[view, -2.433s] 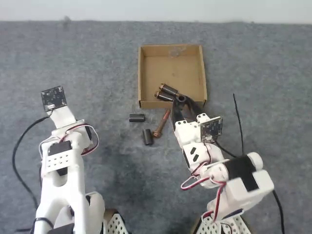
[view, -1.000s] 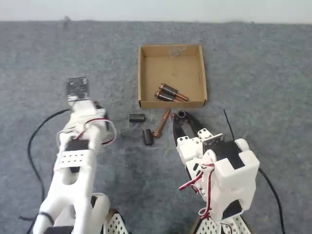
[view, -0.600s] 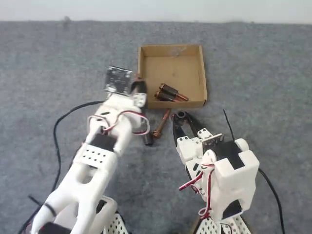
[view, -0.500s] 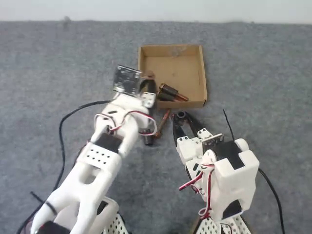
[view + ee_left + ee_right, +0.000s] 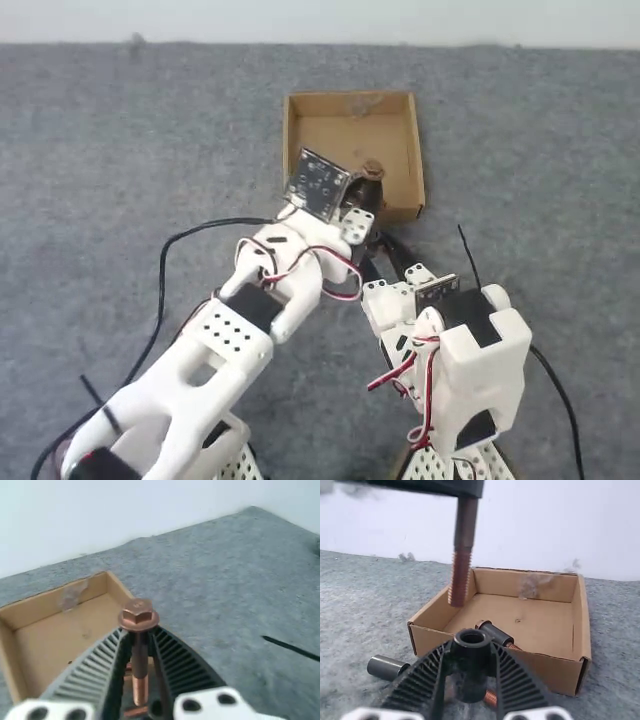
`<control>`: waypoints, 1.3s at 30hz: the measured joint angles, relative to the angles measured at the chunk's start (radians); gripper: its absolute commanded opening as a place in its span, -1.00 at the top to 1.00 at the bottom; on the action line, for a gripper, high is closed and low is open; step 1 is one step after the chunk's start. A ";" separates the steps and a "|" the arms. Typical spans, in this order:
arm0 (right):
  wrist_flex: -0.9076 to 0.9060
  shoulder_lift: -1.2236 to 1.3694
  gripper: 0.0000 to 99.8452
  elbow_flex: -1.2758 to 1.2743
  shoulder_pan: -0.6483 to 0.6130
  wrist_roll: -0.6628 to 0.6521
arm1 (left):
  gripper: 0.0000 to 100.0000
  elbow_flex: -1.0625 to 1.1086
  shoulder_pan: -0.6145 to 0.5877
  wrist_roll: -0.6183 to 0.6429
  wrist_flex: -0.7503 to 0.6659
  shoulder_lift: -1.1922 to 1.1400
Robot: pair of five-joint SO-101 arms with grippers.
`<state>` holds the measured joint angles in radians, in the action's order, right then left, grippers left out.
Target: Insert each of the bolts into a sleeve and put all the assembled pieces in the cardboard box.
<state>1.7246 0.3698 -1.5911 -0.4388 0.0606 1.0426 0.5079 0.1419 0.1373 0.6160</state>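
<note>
The left end effector (image 5: 140, 632) is shut tight on a bolt (image 5: 138, 616). It holds the bolt straight up, head on top and thread pointing down, so the thread end can drop into a hole. The arm comes from 7 o'clock and stretches to the front wall of the cardboard box (image 5: 350, 96), which sits at 12 o'clock on the grey worktop (image 5: 150, 150).

At about 5 o'clock, the right end effector (image 5: 471, 651) squeezes a black sleeve (image 5: 471, 639). Its open hole faces up, like a cup waiting to be filled. The bolt hangs above the sleeve and is not in it yet.

One finished piece (image 5: 494, 631) lies in the box near the front wall. A loose sleeve (image 5: 385, 666) lies on its side on the worktop in front of the box.

Seen from above, the left arm covers the ground in front of the box and the fingertips of the right end effector. I cannot tell if the bolt tip is right over the hole. A bit of copper (image 5: 490, 697) peeks out under the right end effector, but it is cut off. I cannot count the pieces in the box for sure.
</note>
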 measured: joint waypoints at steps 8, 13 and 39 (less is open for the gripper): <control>0.000 0.000 0.99 0.000 0.000 0.000 | 0.97 0.000 0.025 0.132 0.000 0.000; 0.000 0.000 0.99 0.000 0.002 0.000 | 0.97 0.000 0.025 0.183 0.000 0.000; 0.000 0.000 0.99 0.000 0.002 0.000 | 0.97 0.132 0.009 0.189 -0.175 0.000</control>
<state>1.7246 0.3698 -1.5911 -0.4373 0.0606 1.1745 0.5171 0.3307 -0.0376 0.6160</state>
